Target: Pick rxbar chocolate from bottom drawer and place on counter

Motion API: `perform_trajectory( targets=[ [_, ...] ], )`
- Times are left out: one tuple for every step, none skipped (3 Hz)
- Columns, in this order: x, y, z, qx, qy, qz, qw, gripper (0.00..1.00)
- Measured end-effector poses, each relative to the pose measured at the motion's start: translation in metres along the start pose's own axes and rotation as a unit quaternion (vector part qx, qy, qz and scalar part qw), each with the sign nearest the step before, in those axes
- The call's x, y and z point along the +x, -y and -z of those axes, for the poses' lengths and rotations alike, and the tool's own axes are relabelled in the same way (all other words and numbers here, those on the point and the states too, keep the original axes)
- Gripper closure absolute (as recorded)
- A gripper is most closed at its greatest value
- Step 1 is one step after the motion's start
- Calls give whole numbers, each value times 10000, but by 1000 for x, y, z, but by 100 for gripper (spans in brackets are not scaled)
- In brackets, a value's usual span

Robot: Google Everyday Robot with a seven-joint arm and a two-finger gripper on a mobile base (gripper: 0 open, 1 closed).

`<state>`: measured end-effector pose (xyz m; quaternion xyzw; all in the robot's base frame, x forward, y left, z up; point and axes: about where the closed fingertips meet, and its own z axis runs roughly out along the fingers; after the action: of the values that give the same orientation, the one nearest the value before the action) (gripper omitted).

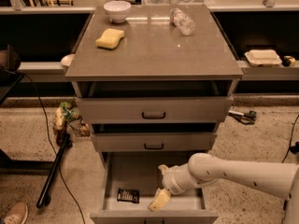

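Note:
The rxbar chocolate [127,195], a small black bar with pale lettering, lies flat at the front left of the open bottom drawer [135,174]. My gripper [161,185] is inside that drawer, just right of the bar and not touching it. Its pale fingers [159,200] are spread apart and hold nothing. My white arm reaches in from the right. The counter [154,50] is the glossy grey-brown top of the cabinet above.
On the counter are a yellow sponge [110,38], a white bowl [117,10] and a clear plastic bottle [181,21] lying on its side. The two upper drawers [154,110] stand slightly open. A black pole [53,171] and cables lie on the floor at left.

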<state>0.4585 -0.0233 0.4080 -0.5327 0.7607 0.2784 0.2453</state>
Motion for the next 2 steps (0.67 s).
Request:
perform_trajectory(
  targets=[
    [8,11,-42,-195,15,163,9997,0],
    [8,19,-104,-372,213,359,9984,0]
  ],
)
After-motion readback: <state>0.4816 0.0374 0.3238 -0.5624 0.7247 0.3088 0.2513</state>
